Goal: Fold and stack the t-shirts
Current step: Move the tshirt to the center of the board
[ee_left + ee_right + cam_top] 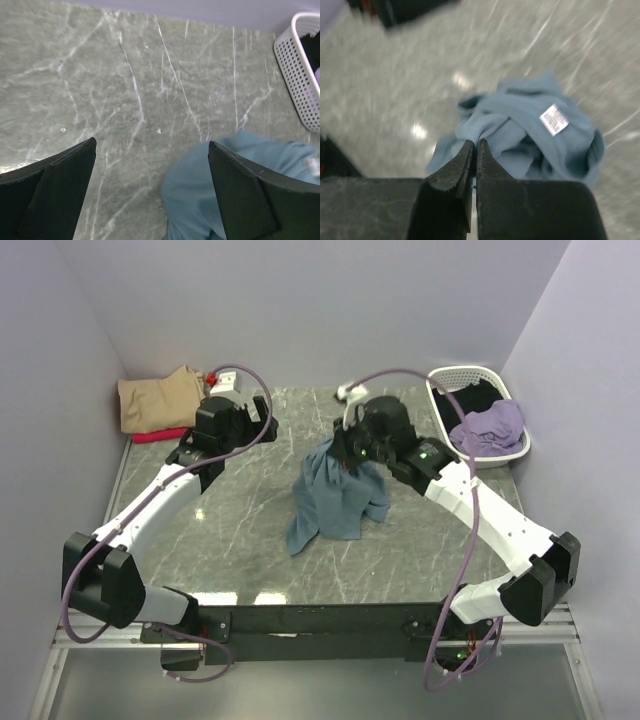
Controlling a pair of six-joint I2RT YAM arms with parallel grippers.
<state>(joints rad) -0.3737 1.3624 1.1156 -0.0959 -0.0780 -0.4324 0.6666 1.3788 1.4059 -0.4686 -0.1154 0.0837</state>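
A dusty teal-blue t-shirt (335, 497) hangs bunched over the middle of the table, its lower part resting on the marble. My right gripper (347, 452) is shut on the shirt's upper edge; in the right wrist view the jaws (475, 145) pinch a fold of the blue cloth (530, 135), and a white label (554, 120) shows. My left gripper (258, 425) is open and holds nothing, to the left of the shirt; between its fingers (60, 175) the blue shirt (200, 195) lies at lower right. A tan t-shirt (160, 400) lies folded on a red one (160, 435) at the back left.
A white lattice basket (480, 415) at the back right holds a lilac shirt (490, 425) and a black one (480, 395); its wall (300, 75) shows in the left wrist view. Purple walls close in the table on three sides.
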